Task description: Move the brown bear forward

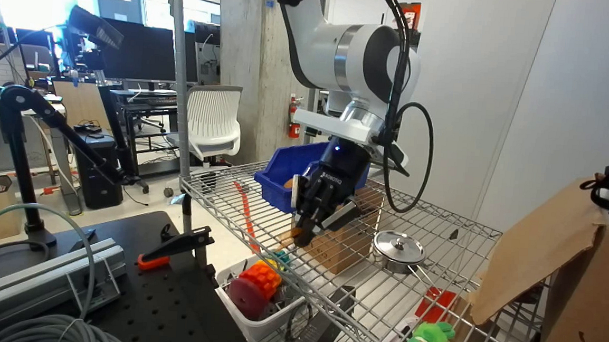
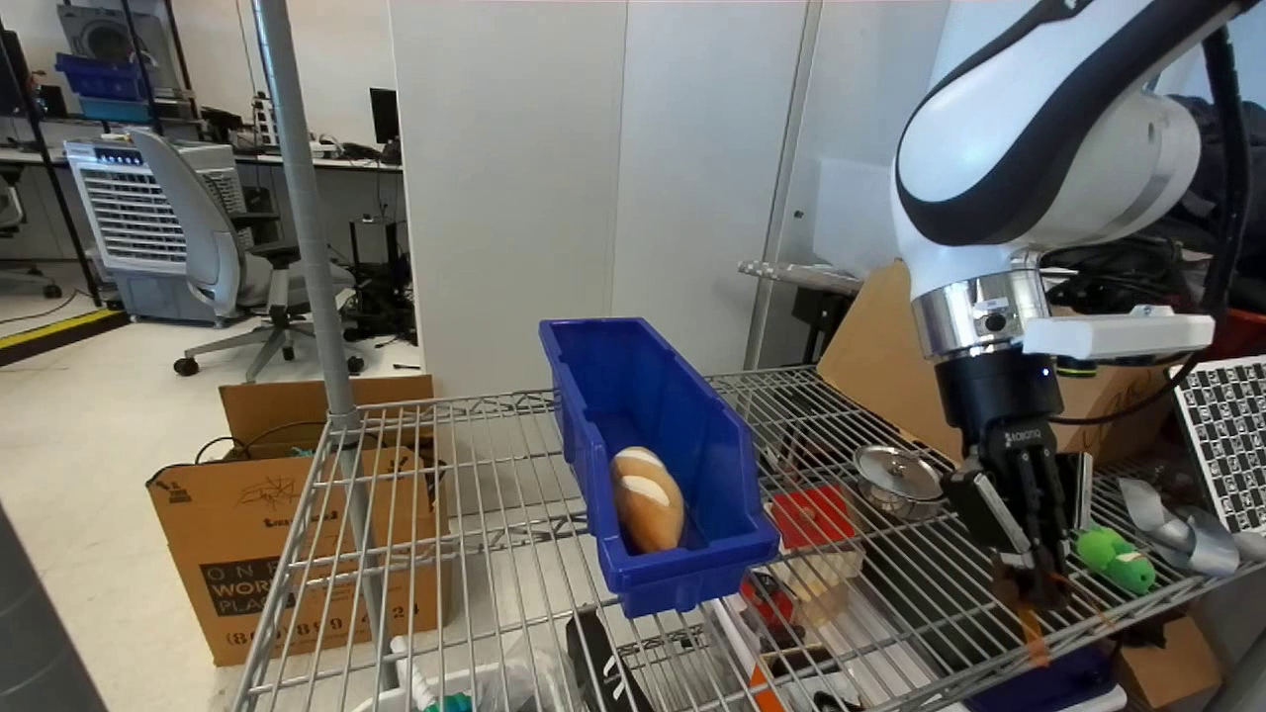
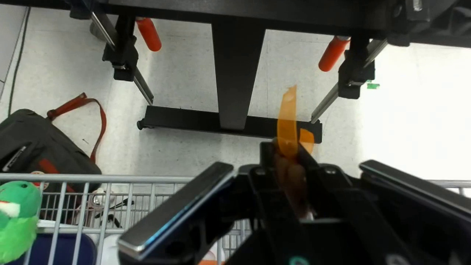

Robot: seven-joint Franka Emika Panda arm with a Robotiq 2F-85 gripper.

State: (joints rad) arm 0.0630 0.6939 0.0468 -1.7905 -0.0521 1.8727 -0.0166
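My gripper (image 1: 303, 239) points down above the wire shelf (image 2: 475, 475), near its edge, apart from the blue bin. It also shows in an exterior view (image 2: 1034, 590) and the wrist view (image 3: 289, 154). Its fingers are close together. Brownish material and translucent orange strips show at the fingertips; the strips look like tape, and the brownish material is a small toy held between the fingers. A tan-brown rounded toy (image 2: 648, 499) with pale bands lies inside the blue bin (image 2: 682, 574); only a sliver shows in an exterior view (image 1: 289, 183). It looks like bread; I cannot tell whether it is the bear.
A green soft toy (image 2: 1118, 561) lies near the gripper on the shelf edge, also in the wrist view (image 3: 18, 221). A lidded pot (image 1: 399, 249) and a cardboard box (image 1: 588, 294) stand nearby. A lower white bin holds a red-orange toy (image 1: 261, 278). A metal post (image 1: 182, 79) rises at the corner.
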